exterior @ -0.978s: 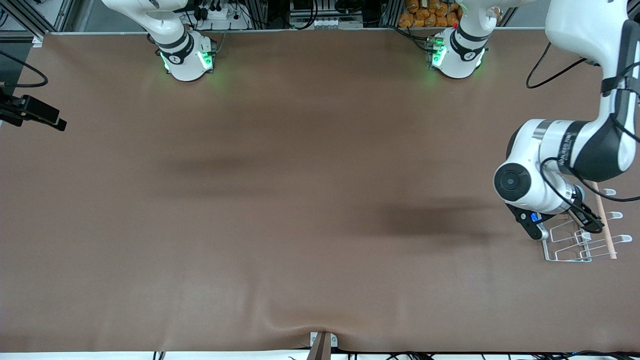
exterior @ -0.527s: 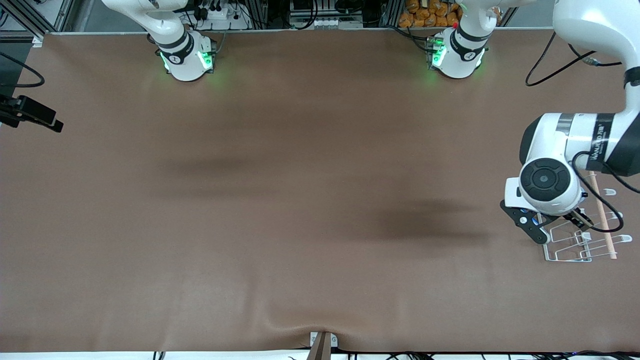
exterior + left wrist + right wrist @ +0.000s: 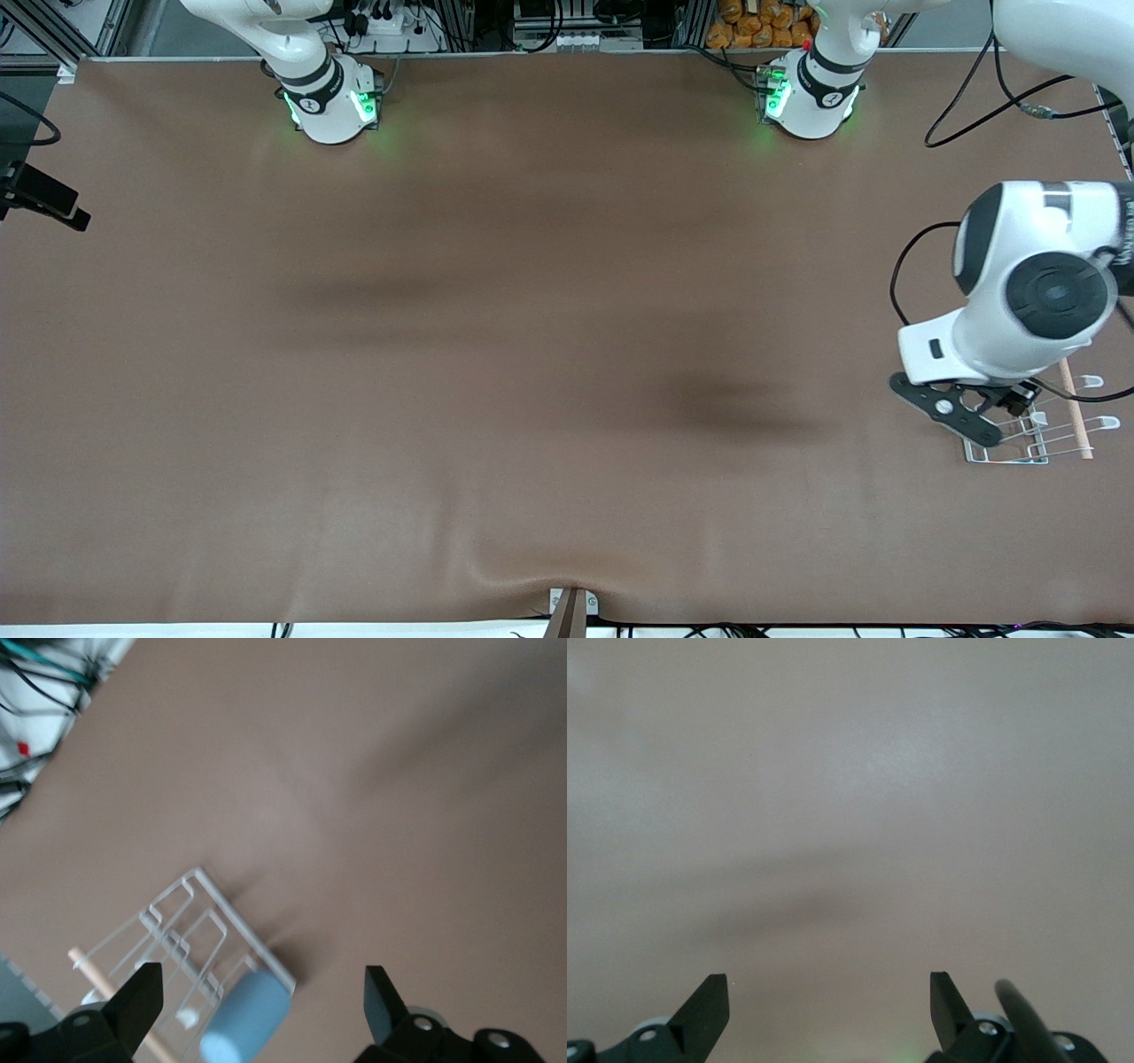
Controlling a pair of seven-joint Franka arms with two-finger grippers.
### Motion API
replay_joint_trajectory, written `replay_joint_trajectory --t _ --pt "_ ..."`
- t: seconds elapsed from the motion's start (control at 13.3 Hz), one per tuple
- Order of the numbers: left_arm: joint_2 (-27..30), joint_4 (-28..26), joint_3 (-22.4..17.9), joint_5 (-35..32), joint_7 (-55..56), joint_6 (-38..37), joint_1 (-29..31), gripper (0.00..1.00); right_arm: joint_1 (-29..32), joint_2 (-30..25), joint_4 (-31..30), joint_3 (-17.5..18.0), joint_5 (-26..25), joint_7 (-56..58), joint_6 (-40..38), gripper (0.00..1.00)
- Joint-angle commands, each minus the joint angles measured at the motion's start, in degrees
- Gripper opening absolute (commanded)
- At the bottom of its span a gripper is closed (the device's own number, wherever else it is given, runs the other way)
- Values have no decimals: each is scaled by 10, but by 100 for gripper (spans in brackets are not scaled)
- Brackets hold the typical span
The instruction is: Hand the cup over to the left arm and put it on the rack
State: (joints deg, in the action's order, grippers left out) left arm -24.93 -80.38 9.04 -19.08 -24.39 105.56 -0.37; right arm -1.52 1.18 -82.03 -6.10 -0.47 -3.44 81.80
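Front view: the left arm fills the right edge of the frame, its left claw hanging over the rack at the lower right. The arm covers most of the rack, and the cup cannot be seen here. The right arm's base sits at the upper left; it waits, its claw at the left edge of the frame over the bench.

Left wrist view: the left claw is spread wide and holds nothing. At the bottom centre, the cup lies on the rack, tilted over among the wire loops beside the wooden rod. The handover and placement look done; only pulling the arm clear seems left.

Right wrist view: the right claw is spread wide and empty above bare bench.
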Motion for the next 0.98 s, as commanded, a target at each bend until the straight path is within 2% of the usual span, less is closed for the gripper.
replay_joint_trajectory --t 0.0,0.08,0.3,0.38,0.9 --pt "27 -6 -13 62 24 57 20 100 -8 -9 -1 -2 -9 -4 0 100" --pt "39 -8 -13 80 31 61 20 100 -4 -9 -1 -3 -9 -4 1 100" --pt "71 -31 -31 219 107 62 26 100 -2 -11 -1 -6 -11 -4 11 100" --pt "76 -35 -36 235 129 62 25 100 1 -10 -1 -9 -9 -4 11 100" --pt "179 -100 -39 230 305 55 1 100 6 -9 -1 -8 -8 -5 10 100"
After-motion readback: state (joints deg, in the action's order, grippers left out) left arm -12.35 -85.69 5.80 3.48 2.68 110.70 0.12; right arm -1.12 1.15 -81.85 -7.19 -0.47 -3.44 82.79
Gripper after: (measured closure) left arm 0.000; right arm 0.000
